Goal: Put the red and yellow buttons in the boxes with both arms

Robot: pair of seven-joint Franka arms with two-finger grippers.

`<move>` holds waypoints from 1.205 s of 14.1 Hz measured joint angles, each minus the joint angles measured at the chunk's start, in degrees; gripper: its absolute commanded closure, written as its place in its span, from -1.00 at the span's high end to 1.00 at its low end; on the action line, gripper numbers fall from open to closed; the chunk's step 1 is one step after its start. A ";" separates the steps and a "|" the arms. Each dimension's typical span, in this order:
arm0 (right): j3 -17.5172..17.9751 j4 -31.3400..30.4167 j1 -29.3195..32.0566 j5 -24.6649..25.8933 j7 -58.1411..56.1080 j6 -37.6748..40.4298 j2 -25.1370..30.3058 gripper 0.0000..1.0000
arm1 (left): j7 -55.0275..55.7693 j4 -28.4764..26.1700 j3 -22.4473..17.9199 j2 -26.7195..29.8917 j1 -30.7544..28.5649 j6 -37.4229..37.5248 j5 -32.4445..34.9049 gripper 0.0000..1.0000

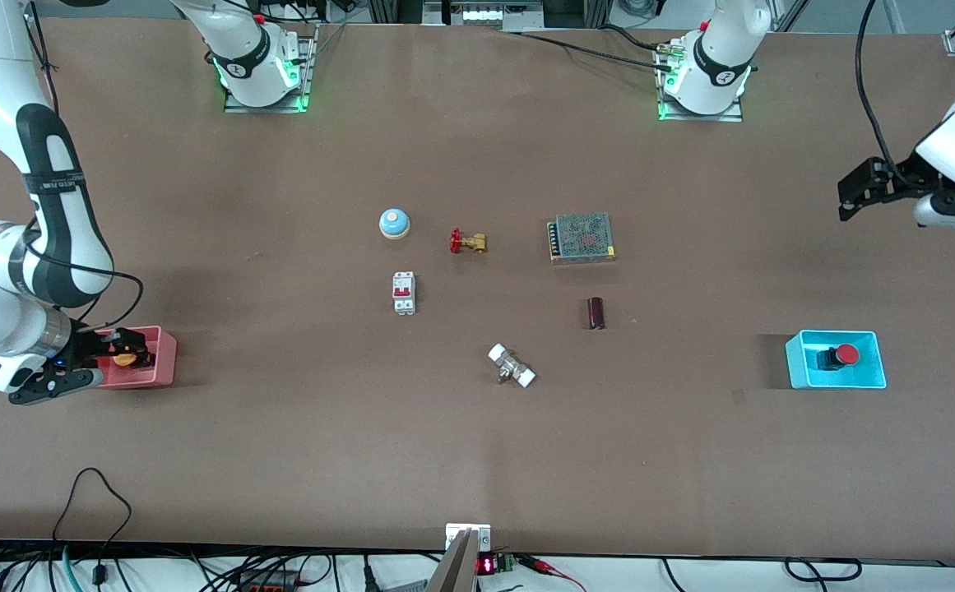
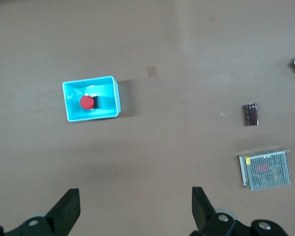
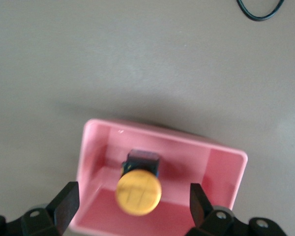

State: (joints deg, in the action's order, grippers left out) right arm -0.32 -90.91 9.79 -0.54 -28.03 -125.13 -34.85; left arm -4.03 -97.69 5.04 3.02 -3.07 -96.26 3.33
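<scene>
The orange-yellow button (image 1: 124,358) lies in the pink-red box (image 1: 156,362) at the right arm's end of the table. My right gripper (image 1: 115,364) hangs open just over that box. In the right wrist view the button (image 3: 138,192) sits between the spread fingers (image 3: 66,202), untouched, inside the box (image 3: 221,172). The red button (image 1: 846,354) lies in the cyan box (image 1: 802,362) at the left arm's end. My left gripper (image 1: 847,200) is open, empty and raised high. In the left wrist view (image 2: 135,206) it looks down on the cyan box (image 2: 108,93) and the red button (image 2: 87,102).
In the middle of the table are a blue dome (image 1: 394,223), a brass valve (image 1: 467,242), a mesh power supply (image 1: 581,238), a white breaker (image 1: 404,292), a dark cylinder (image 1: 596,312) and a white-ended fitting (image 1: 512,366). A cable loop (image 1: 99,493) lies near the front edge.
</scene>
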 measured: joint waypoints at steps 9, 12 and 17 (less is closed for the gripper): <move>0.57 0.59 -14.74 0.96 19.32 24.95 24.31 1.00 | 0.00 0.19 -0.03 -0.99 0.86 -0.02 -0.01 1.00; 0.57 0.12 -17.69 1.70 22.69 28.94 28.22 1.00 | 0.00 0.20 -0.02 -1.00 0.90 -0.02 -0.01 1.00; 0.48 -0.86 -18.13 1.70 26.26 29.34 28.40 1.00 | 0.00 0.22 -0.02 -1.00 0.95 -0.02 -0.01 1.00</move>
State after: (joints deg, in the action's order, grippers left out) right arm 0.15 -91.77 -8.34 1.16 -1.76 -95.79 -6.44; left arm -4.03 -97.47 5.01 2.02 -2.12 -96.27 3.33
